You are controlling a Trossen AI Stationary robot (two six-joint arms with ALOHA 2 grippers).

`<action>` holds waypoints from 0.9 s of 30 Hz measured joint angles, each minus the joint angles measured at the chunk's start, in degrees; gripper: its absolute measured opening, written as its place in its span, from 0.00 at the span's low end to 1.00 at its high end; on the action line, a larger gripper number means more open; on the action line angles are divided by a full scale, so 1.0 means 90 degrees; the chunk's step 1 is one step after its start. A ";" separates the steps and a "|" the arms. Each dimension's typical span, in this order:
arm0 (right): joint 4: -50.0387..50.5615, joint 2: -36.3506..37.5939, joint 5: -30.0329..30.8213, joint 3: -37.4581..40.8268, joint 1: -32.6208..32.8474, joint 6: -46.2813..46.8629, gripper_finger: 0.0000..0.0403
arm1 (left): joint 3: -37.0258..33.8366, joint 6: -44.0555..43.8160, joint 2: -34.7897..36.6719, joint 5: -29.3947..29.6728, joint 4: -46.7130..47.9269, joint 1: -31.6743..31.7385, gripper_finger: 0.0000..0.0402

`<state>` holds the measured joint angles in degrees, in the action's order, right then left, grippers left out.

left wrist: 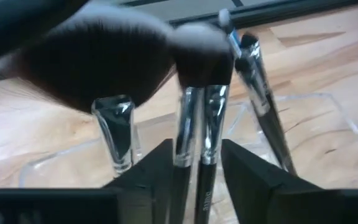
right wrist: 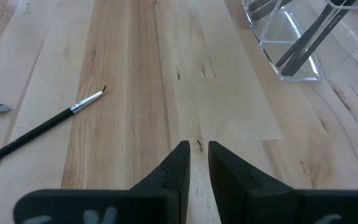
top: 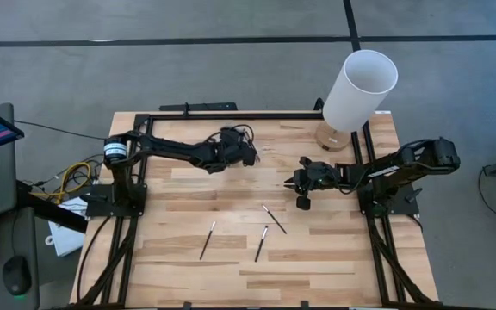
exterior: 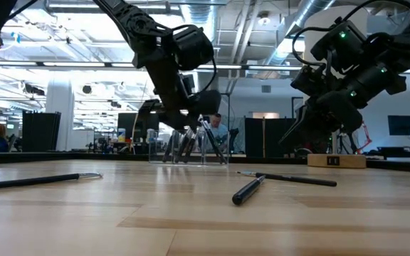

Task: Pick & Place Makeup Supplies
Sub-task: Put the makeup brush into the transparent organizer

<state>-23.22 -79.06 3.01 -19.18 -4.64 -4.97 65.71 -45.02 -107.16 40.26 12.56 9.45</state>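
Table (top: 317, 267): three brushes (top: 207, 240) left near its front edge.
Holder (exterior: 191, 151): several brushes in.
Left gripper (left wrist: 194, 168): fingers apart around a brush there.
Right gripper (right wrist: 194, 158): empty, fingers slightly apart.

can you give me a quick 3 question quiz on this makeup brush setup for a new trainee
1. True or false: every brush already stands in the clear holder.
2. How many brushes lie loose on the table in the high view? A) one B) three C) five
3. Which gripper hovers over the holder with a brush handle between its fingers?

Key
1. False.
2. B: one, another, a third.
3. The left gripper; the right gripper is over bare wood.
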 joint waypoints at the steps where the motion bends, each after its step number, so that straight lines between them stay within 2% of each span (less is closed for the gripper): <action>1: 0.0003 0.0000 0.0000 0.0000 0.0000 0.0000 0.13 | 0.0000 -0.0026 0.0046 -0.0009 -0.0020 0.0000 0.37; 5: 0.0017 0.0000 0.0000 0.0000 0.0000 0.0000 0.13 | -0.0010 0.0025 0.0446 -0.0003 0.0003 -0.0047 0.45; 8: 0.0021 0.0000 0.0000 0.0002 0.0000 0.0000 0.13 | 0.0000 0.0244 0.0971 0.0003 -0.0021 -0.0156 0.48; 12: 0.0046 0.0000 0.0000 0.0001 0.0000 0.0000 0.13 | 0.0002 0.0292 0.1675 0.0009 0.0103 -0.0451 0.47; 16: 0.0055 0.0000 0.0000 0.0002 0.0000 0.0000 0.13 | 0.0002 0.0270 0.2060 -0.0044 0.0338 -0.1043 0.44; 19: 0.0055 0.0000 -0.0001 0.0002 0.0000 0.0000 0.13 | 0.0002 0.0004 0.2099 -0.0111 0.0574 -0.1574 0.41; 27: 0.0053 0.0000 -0.0010 0.0002 0.0000 0.0034 0.13 | 0.0002 -0.1319 0.1783 -0.1134 0.0848 -0.2750 0.36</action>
<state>-22.74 -79.07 2.92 -19.16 -4.64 -4.66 65.73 -56.89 -91.12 30.06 20.19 -15.30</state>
